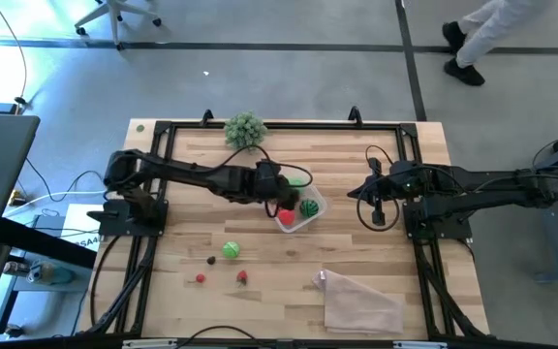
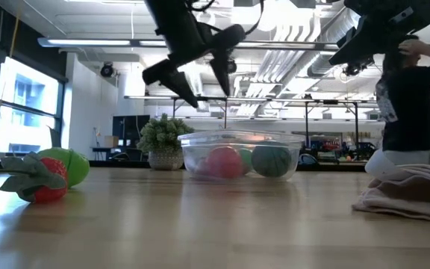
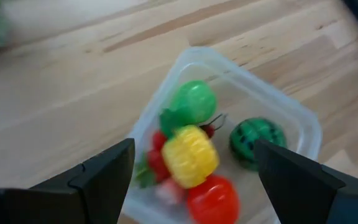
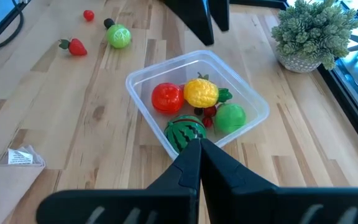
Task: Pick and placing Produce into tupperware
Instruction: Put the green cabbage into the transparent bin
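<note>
Left claw [image 1: 281, 206]: hovers above the tub just left of frame centre in the high view, fingers wide apart and empty.
Right claw [image 1: 377, 215]: parked right of centre in the high view, well clear of the loose fruit, fingers pressed together on nothing.
Tupperware [image 4: 253, 102]: clear tub at the middle of the desk [image 1: 376, 276]; it holds a red tomato [image 4: 166, 97], a yellow piece [image 4: 201, 92], a green ball [image 4: 230, 117], a striped melon ball [image 4: 186, 132] and tiny dark red berries.
Produce still out: a green fruit [image 1: 231, 250], a strawberry [image 1: 242, 277], a small red piece [image 1: 201, 278] and a small dark piece [image 1: 211, 260], all lower left of the tub in the high view.
Key relation: the loose pieces lie below and left of the left claw in the high view, on the left arm's side; that arm is clearly the nearer one. The pieces look roundish, so I judge grip direction matters little.
Likely step: a drop seems done; next comes a reach toward the green fruit, the closest piece.
</note>
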`<move>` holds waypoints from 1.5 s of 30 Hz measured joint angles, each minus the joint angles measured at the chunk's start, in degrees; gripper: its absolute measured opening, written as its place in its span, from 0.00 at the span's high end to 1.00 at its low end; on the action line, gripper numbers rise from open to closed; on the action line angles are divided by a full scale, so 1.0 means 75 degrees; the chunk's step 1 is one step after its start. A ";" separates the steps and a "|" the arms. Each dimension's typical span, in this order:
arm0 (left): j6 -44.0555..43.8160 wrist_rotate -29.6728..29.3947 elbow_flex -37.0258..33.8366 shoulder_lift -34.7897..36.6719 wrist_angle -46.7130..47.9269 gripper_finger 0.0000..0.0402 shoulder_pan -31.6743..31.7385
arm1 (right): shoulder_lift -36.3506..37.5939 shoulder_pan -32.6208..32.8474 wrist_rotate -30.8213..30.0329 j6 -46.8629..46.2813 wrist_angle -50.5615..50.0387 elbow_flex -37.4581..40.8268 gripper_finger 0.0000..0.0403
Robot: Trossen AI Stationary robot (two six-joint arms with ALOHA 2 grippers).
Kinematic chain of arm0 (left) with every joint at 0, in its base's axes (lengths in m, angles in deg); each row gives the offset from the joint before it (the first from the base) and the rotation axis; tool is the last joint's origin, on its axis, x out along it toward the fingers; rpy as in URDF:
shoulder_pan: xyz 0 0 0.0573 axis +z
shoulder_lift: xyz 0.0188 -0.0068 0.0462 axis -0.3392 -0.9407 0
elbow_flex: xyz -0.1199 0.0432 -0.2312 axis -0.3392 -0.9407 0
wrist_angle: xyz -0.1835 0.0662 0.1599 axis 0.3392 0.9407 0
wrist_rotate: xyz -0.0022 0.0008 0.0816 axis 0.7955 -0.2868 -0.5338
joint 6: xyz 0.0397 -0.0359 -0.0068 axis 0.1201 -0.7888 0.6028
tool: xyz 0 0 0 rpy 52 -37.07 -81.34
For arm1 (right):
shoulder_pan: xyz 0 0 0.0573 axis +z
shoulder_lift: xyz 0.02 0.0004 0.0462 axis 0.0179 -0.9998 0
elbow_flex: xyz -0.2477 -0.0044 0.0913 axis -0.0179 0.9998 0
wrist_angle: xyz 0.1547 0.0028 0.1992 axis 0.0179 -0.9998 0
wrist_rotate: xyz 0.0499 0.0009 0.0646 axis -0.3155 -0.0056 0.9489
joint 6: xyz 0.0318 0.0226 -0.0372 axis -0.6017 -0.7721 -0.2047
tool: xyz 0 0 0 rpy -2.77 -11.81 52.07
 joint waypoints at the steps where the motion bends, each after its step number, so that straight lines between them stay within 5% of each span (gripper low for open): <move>1: 0.0124 0.0001 0.0000 0.0081 0.0201 0.21 0.0000 | 0.0000 0.0000 0.0001 0.0003 0.0000 0.0000 1.00; 10: 0.0986 0.0815 0.0000 0.0776 0.2032 0.21 -0.0002 | 0.0000 0.0000 0.0000 0.0000 0.0000 0.0000 1.00; 32: 0.0525 -0.1695 -0.0516 0.1565 0.2531 0.21 -0.1383 | -0.0006 0.0000 0.0000 0.0001 -0.0044 0.0000 1.00; 45: -0.0334 -0.1871 -0.1805 0.2522 0.2061 0.21 -0.2217 | -0.0006 0.0000 0.0003 0.0003 -0.0089 0.0000 1.00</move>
